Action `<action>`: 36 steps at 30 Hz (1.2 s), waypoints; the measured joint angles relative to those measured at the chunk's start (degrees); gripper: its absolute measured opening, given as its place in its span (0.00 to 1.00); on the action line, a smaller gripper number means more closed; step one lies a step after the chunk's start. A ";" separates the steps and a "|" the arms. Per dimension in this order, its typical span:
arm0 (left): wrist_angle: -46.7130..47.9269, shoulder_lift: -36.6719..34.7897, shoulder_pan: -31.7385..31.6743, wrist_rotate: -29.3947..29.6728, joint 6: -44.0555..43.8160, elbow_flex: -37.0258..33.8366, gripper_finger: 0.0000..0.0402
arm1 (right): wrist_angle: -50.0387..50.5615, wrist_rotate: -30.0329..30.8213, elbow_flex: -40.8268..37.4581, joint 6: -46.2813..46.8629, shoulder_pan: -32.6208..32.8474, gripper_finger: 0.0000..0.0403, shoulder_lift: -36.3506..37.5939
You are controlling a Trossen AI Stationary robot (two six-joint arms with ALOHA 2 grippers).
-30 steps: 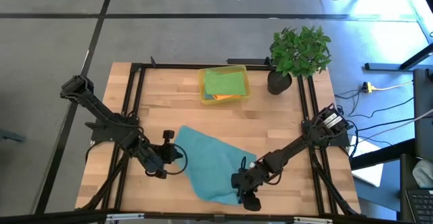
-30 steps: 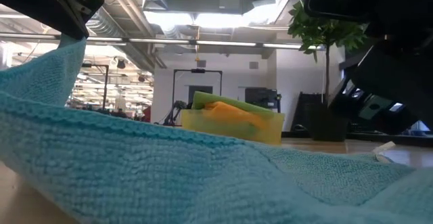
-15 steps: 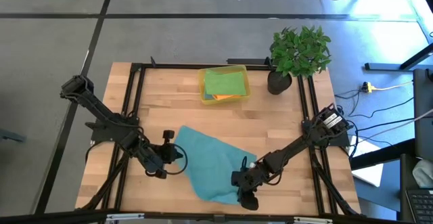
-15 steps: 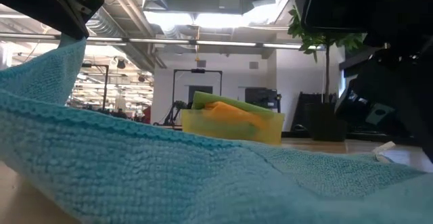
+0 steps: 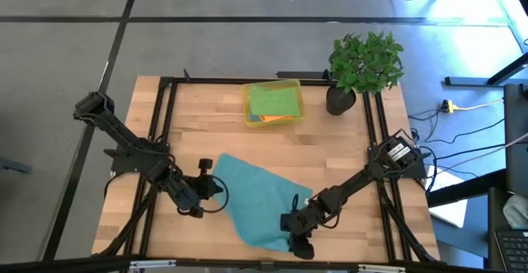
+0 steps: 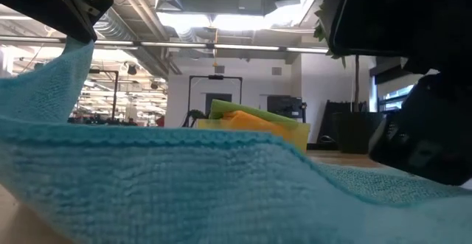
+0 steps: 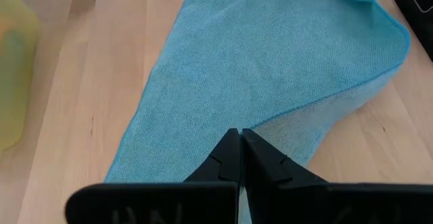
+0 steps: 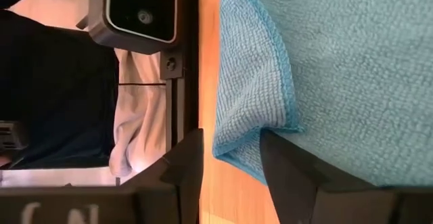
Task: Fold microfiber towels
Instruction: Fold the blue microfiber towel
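Observation:
A teal-blue microfiber towel lies spread on the wooden table, between my two grippers. My left gripper is shut on its left corner and holds that corner up off the wood. My right gripper is open at the towel's near corner, its two fingers standing on either side of a doubled-over flap. A green towel lies on top of an orange one inside the yellow bin at the far side. My left gripper pinches the towel's left corner between its two shut fingers, coming slanting down from the table's left side. That corner is lifted, and the cloth slopes down from it to the rest of the towel, which lies on the table. My right gripper comes slanting down at the near corner, where the cloth is doubled over. One finger overlaps the cloth; whether it touches I cannot tell.
The yellow bin stands at the table's far middle. A potted plant is at the far right corner. A black frame rail runs along the table's near edge close to my right gripper. Bare wood lies left and right of the towel.
My right gripper has sunk a little toward the towel's near corner and rolled slightly. In the low view the towel's near part has bulged up and now hides the lower part of the bin. The left-hand corner stays lifted where it was.

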State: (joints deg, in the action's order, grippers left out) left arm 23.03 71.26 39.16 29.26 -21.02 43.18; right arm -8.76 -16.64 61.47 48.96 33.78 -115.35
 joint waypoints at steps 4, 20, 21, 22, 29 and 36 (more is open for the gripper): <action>0.02 0.00 0.00 0.00 0.00 0.00 0.00 | -0.27 -0.01 0.00 -1.75 0.00 0.31 -0.02; 0.02 0.00 0.00 0.00 0.00 0.00 0.00 | -4.13 -1.36 0.00 -6.09 -0.02 0.16 -0.02; 0.02 0.00 0.00 0.00 0.00 -0.01 0.00 | -4.26 -0.99 0.00 -6.53 0.00 0.16 -0.02; 0.02 0.00 0.00 0.01 0.00 -0.01 0.00 | -4.41 -0.59 0.00 -7.30 -0.02 0.16 -0.02; 0.02 0.00 0.00 0.00 0.00 -0.02 0.00 | -2.69 0.55 2.39 -15.83 -1.44 0.27 -0.02; 0.03 0.00 0.00 0.00 0.00 -0.02 0.00 | 9.81 1.24 8.44 -25.45 -2.96 0.40 -0.02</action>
State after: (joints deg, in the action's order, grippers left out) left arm 23.06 71.26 39.16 29.26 -21.02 43.16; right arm 1.04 -15.40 69.92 23.51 30.82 -115.37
